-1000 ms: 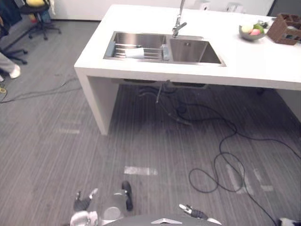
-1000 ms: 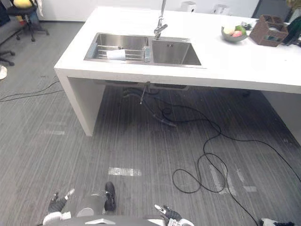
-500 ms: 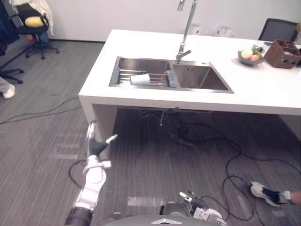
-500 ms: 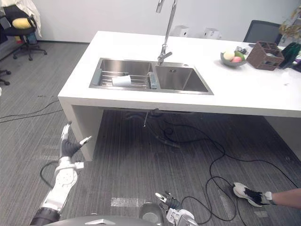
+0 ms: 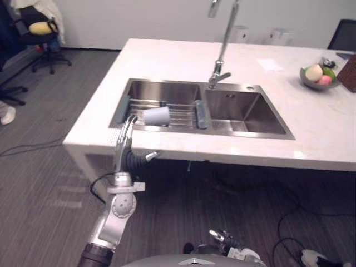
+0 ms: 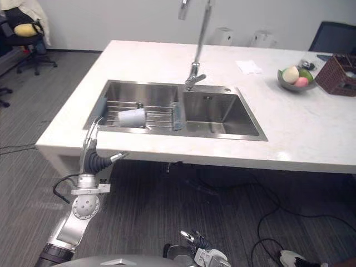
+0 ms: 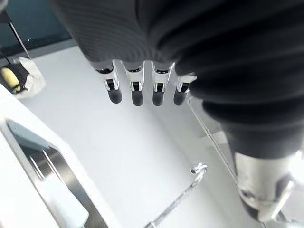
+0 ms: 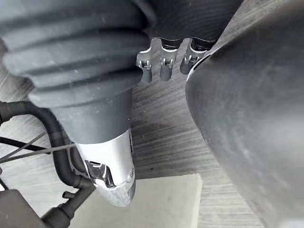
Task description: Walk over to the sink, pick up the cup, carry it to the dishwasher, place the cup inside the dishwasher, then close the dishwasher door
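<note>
A pale cup lies on its side on the wire rack in the left basin of the steel sink. My left hand is raised in front of the counter's front edge, just below and left of the cup, apart from it. It is open, with its fingers straight and holding nothing. My right hand hangs low by my body, open and empty, its fingers relaxed over the floor.
A tall faucet stands behind the divider between the two basins. On the white counter to the right are a fruit bowl, a brown basket and a paper. An office chair stands at the far left. A person's shoe is on the floor at lower right.
The camera has come closer to the sink, which now looks larger. My left hand has risen from beside the counter's leg to its front edge. The cup has not moved on the rack.
</note>
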Motion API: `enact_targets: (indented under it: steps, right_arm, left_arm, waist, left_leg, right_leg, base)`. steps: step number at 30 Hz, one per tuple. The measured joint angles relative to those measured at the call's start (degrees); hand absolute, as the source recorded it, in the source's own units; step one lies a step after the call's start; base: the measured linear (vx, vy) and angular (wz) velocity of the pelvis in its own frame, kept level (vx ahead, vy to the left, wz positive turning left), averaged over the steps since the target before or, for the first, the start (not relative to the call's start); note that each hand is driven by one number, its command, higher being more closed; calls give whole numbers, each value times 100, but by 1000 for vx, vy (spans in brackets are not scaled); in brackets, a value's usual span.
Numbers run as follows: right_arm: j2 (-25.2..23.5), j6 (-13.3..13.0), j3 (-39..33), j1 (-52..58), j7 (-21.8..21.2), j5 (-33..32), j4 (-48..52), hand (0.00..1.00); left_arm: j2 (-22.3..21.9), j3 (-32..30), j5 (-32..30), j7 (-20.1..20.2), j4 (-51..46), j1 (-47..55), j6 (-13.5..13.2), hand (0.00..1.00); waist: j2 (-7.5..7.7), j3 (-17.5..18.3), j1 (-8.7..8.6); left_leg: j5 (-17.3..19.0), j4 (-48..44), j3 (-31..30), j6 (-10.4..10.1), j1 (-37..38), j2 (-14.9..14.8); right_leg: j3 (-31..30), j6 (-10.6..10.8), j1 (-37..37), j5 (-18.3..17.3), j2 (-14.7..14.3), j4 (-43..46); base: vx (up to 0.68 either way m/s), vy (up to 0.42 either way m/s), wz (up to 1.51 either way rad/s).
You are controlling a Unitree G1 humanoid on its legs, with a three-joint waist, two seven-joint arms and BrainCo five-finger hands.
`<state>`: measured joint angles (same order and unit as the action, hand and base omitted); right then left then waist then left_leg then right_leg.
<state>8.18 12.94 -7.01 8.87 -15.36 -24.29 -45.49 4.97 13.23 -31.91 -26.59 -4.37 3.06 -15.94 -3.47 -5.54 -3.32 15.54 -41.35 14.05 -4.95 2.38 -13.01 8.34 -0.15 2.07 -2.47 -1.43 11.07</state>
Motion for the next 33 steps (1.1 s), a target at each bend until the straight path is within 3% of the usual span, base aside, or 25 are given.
enact_targets:
  steps: [1, 3, 6, 7, 8, 10, 12, 15, 19, 23, 26, 33]
  right_arm:
    - [67, 176, 10, -16, 26, 20, -20, 0]
    - [99, 361, 12, -63, 39, 121, -116, 0]
    - [168, 383, 18, -163, 40, 192, -411, 0]
    - [204, 387, -4, -214, 32, 207, -507, 0]
    - [219, 399, -7, -219, 24, 216, -511, 0]
    - [296, 446, -6, -241, -37, 230, -561, 0]
    - [191, 352, 11, -242, -35, 311, -565, 0]
    - [137, 310, 15, -255, -26, 399, -514, 0]
    - [131, 313, 199, -279, 85, 443, -494, 0]
    - [137, 370, 296, -334, 185, 445, -501, 0]
    - [154, 374, 468, -381, 213, 449, -500, 0]
    - [112, 454, 634, -407, 323, 448, -525, 0]
  left_arm:
    - [-140, 98, -76, 89, -33, -9, 4, 0]
    - [-148, 131, -222, 204, -23, -24, 19, 0]
    - [-37, 127, -321, 369, -5, -165, 97, 0]
    - [-23, 130, -418, 454, 57, -290, 157, 0]
    - [-21, 145, -460, 501, 89, -362, 213, 0]
    - [75, 182, -651, 619, 116, -480, 480, 0]
    - [413, 326, -806, 755, 157, -626, 861, 0]
    - [752, 584, -1083, 939, 493, -942, 1346, 0]
    - [1043, 857, -1229, 1418, 1007, -1307, 1950, 0]
    - [1109, 967, -1448, 1773, 1170, -1528, 2354, 0]
    - [1144, 1000, -1567, 1874, 1466, -1648, 2593, 0]
    - [1203, 990, -1571, 1873, 1713, -1987, 2863, 0]
  waist:
    - [-24, -18, 16]
    - [-7, -46, 54]
    - [-29, -32, 175]
    - [-49, -33, 108]
    - [-64, -43, 73]
    - [-157, -23, 7]
    - [51, -22, 6]
    - [94, -13, -39]
    - [113, -24, -212]
    - [123, -28, -259]
    - [137, -29, -324]
    - [277, 28, -335]
  left_leg:
    - [60, -867, 47, 52, -423, -304]
    - [205, -955, 12, -19, -558, -357]
    - [257, 638, -4, 10, -603, 44]
    - [30, 1683, -133, 37, -625, 268]
    - [-169, 2150, -249, 73, -621, 383]
    - [-1400, 3012, -592, 180, -488, 596]
    - [-1627, 3644, -422, 206, -124, 791]
    - [-2000, 4477, -311, 294, 181, 981]
    - [-2030, 4583, -354, 325, 319, 1106]
    - [-2032, 4622, -396, 325, 387, 1093]
    - [-2044, 4627, -383, 324, 425, 1060]
    - [-2040, 4629, -318, 329, 417, 1051]
  right_leg:
    - [-16, -102, -294, -42, -108, -195]
    - [-120, -198, -751, -107, -108, -401]
    - [-362, -187, -1109, -185, 29, -691]
    - [-364, -156, -1158, -204, 88, -741]
    - [-352, -124, -1192, -223, 107, -760]
    - [-511, 103, -1264, -387, 77, -754]
    - [-637, 194, -1181, -506, 269, -633]
    - [-706, 262, -1047, -560, 383, -610]
    - [-626, 329, -1189, -603, 471, -646]
    - [-591, 327, -1284, -603, 465, -688]
    - [-617, 318, -1296, -597, 439, -711]
    - [-699, 323, -1310, -526, 427, -841]
  base:
    - [427, -238, -8]
    - [417, -191, -33]
    - [325, -51, -48]
    - [190, 55, -7]
    - [269, 108, -1]
    - [225, 148, -26]
    - [149, 107, -38]
    - [62, 59, -13]
    - [32, 28, 7]
    - [-42, -20, 5]
    - [-79, -22, -5]
    - [-35, -7, -6]
